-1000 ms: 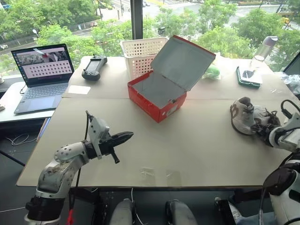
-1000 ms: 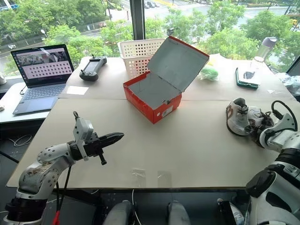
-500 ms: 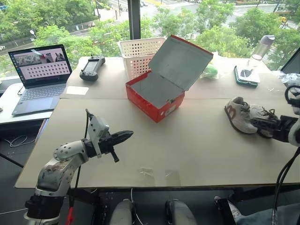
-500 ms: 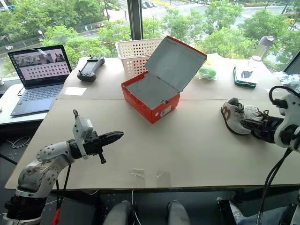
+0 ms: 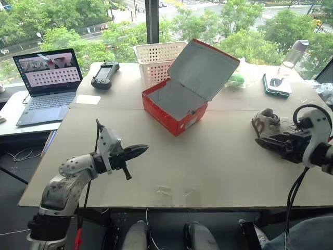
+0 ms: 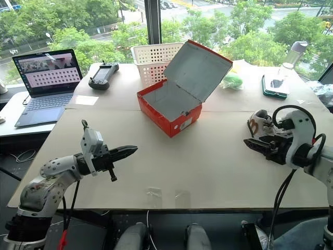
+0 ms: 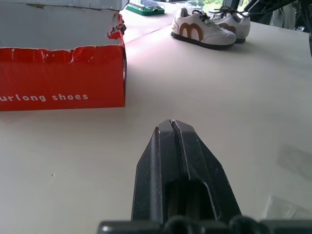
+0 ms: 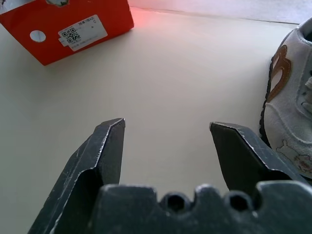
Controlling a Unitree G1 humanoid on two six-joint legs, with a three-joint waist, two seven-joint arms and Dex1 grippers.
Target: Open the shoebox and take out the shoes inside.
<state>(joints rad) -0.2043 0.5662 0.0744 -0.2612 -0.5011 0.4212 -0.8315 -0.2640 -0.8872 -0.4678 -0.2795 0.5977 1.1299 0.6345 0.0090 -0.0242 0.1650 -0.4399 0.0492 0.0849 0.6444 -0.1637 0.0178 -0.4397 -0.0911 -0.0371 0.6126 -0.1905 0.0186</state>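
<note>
The red shoebox (image 5: 174, 107) stands lid-up, grey-white inside; left end effector (image 5: 139, 151) clenched, right end effector (image 6: 252, 146) spread, empty.

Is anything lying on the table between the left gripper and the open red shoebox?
No. In the left eye view the stretch from the left gripper to the shoebox is bare tabletop; the left wrist view shows the same.

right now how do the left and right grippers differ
The left gripper has its two black fingers pressed shut; the right gripper stands wide open with nothing between its fingers. The left hangs over bare table short of the shoebox; the right sits beside the shoes. Both hold nothing.
</note>
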